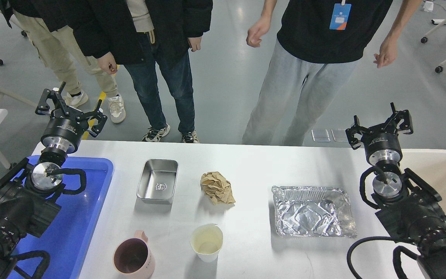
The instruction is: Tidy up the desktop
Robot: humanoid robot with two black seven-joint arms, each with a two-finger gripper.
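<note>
Desktop clutter waits on the white bench (254, 162) as both arms hang raised at its two ends. The left tool (70, 106) hovers with fingers spread apart and empty above the far end of a blue tray (91, 217); the right tool (379, 126), likewise spread and holding nothing, sits beside a cream bin (445, 182) at the bench's right edge. That pairing suggests reusable items go left and rubbish right, though this is only a reading of the layout.

Between the arms, well apart from one another, lie a steel dish (157, 182), a crumpled brown paper ball (217, 188) and a foil tray (312, 211); nearer the robot stand a pink mug (134, 259) and a paper cup (206, 242), both upright. Nothing has yet been sorted. Three onlookers stand beyond the far edge.
</note>
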